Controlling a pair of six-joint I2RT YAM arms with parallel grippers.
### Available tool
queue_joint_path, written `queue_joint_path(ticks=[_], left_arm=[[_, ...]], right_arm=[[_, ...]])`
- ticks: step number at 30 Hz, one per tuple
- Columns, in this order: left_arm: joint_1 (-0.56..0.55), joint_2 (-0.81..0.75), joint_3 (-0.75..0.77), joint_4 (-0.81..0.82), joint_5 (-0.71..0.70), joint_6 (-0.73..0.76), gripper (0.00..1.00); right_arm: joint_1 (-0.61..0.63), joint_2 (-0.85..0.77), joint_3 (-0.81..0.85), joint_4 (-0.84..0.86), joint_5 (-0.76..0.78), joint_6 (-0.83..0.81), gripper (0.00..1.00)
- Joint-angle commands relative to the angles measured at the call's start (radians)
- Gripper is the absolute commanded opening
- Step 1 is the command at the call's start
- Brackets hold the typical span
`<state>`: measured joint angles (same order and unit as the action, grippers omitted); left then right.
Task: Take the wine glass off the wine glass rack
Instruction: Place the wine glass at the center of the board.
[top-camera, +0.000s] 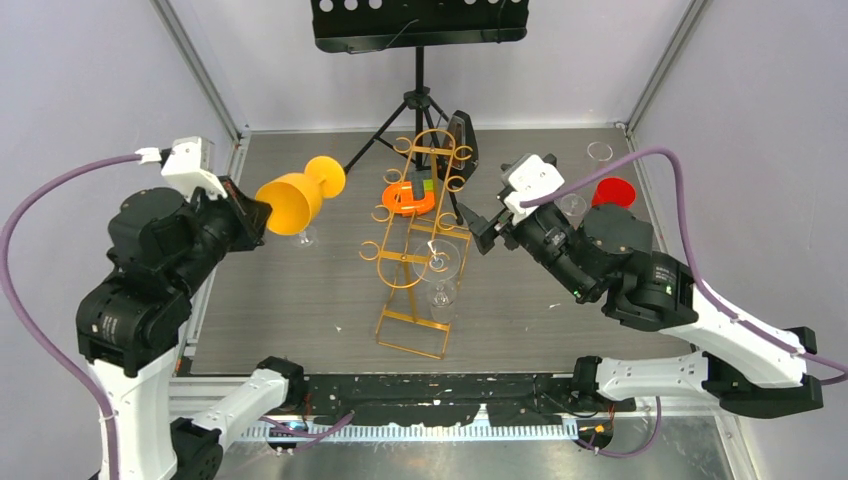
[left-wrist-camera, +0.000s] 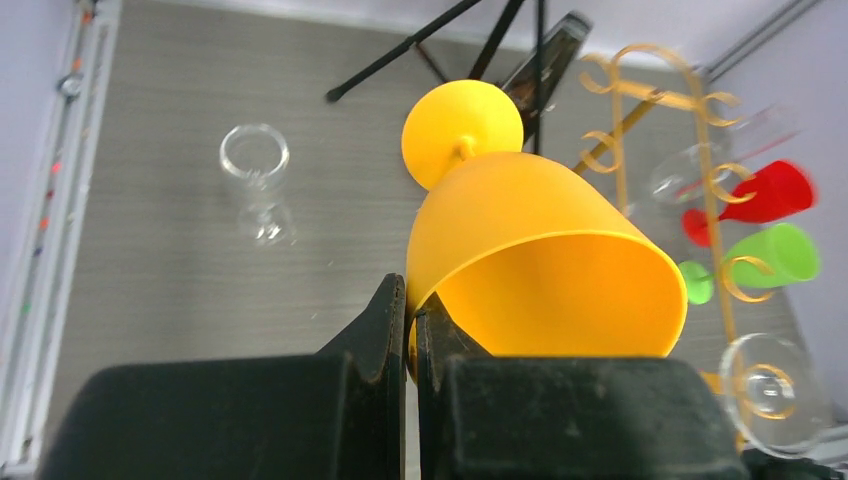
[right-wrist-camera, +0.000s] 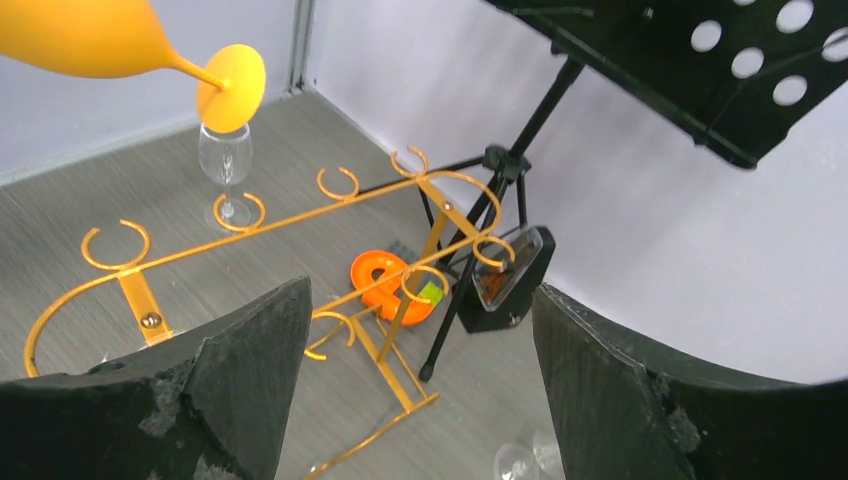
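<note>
My left gripper (top-camera: 262, 215) is shut on the rim of a yellow-orange wine glass (top-camera: 300, 200) and holds it sideways in the air, left of the gold wire wine glass rack (top-camera: 410, 346). In the left wrist view the fingers (left-wrist-camera: 395, 320) pinch the glass's wall (left-wrist-camera: 530, 250). A clear glass hangs from the rack's top hooks. My right gripper (top-camera: 478, 225) is open and empty, close to the rack's right side. In the right wrist view (right-wrist-camera: 420, 290) it faces the rack's rails (right-wrist-camera: 300, 213).
A black tripod music stand (top-camera: 419, 60) stands behind the rack, with an orange ring (top-camera: 408, 198) and a black device (top-camera: 461, 140) at its feet. A clear glass (left-wrist-camera: 255, 180) stands under the held glass. A red glass (top-camera: 612, 192) and clear glasses (top-camera: 600, 152) sit at the back right.
</note>
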<state>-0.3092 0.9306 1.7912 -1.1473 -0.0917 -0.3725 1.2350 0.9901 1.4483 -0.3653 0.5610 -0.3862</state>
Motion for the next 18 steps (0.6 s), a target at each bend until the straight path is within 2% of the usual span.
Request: queue_joint_path(ticks=[1, 7, 11, 18], left_arm=[[0.002, -0.006, -0.069, -0.06, -0.106, 0.028, 0.0], [0.002, 0.003, -0.199, -0.085, -0.129, 0.025, 0.0], [0.002, 0.029, -0.258, -0.083, -0.124, 0.033, 0.0], [0.006, 0.109, -0.325, -0.056, -0.091, 0.063, 0.0]], right_arm=[[0.0, 0.01, 0.075, -0.134, 0.105, 0.147, 0.87], [-0.011, 0.021, 0.084, -0.219, 0.178, 0.218, 0.87], [-0.038, 0.021, 0.069, -0.275, 0.155, 0.281, 0.87], [-0.196, 0.018, -0.017, -0.335, -0.097, 0.469, 0.87]])
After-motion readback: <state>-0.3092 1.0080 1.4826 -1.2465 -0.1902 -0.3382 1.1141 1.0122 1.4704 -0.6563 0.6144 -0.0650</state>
